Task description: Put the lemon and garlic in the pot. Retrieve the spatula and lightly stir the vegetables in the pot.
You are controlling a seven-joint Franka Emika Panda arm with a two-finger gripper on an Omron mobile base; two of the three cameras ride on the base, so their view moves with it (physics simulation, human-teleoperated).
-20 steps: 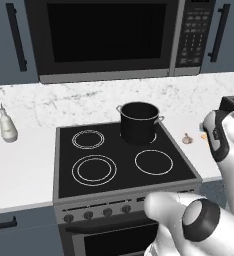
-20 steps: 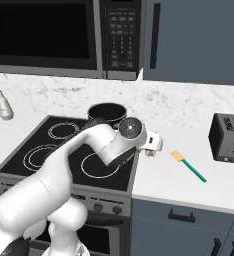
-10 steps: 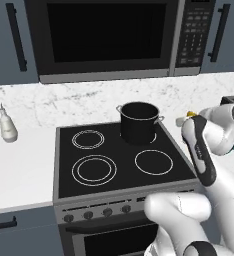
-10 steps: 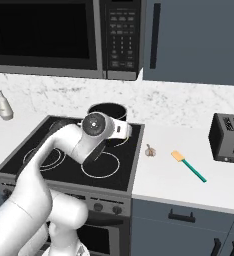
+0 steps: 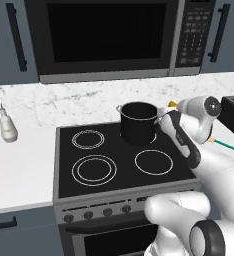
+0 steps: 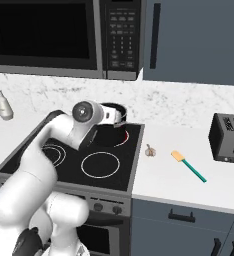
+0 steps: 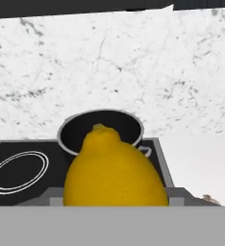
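A black stove (image 5: pixel 114 160) sits under the microwave (image 5: pixel 109 37). Two pale bottles (image 6: pixel 4 105) stand left of the stove, and a dark toaster (image 6: pixel 228 137) stands well to its right.

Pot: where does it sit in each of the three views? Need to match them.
Left base view: the pot stands right of centre on the stove's back right burner, just left of the arm's wrist.
Right base view: left of centre, its rim peeking out behind the wrist.
Hand view: centre, its rim behind the lemon.
Shared landmark: the marble backsplash behind the pot.
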